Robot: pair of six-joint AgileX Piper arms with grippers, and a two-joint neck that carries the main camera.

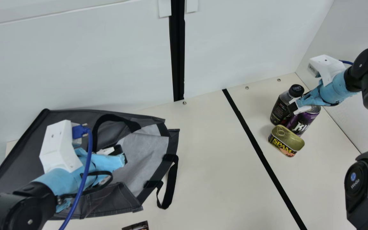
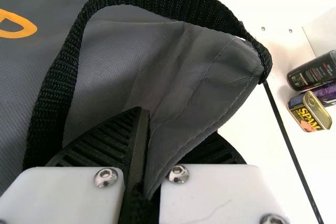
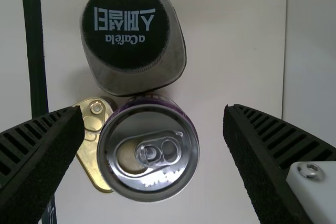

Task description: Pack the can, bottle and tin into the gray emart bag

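A: ok so from where I'm standing, what's the right gripper (image 1: 292, 107) doing?

B: fingers (image 3: 44, 153) apart, one either side of the can (image 3: 149, 156), with a gap each side. Can's upright on the cream table (image 1: 203, 166), round silvery top with a pull tab, shiny purple wall with big white lettering

A: and around it?

B: bottle (image 1: 279, 110) right beside the can, standing, black cap with white print, body kinda squarish with rounded corners. Tin (image 1: 287, 139) is on the can's other side, gold metal lid with a ring pull, bold yellow letters on a dark label

A: left gripper (image 1: 123, 155)?

B: clamped on a fold of the gray emart bag (image 1: 72, 116), well apart from those three. Smooth dark gray fabric, creased, paler lining at the mouth, coarse woven black straps (image 1: 172, 182) and part of an orange logo lol
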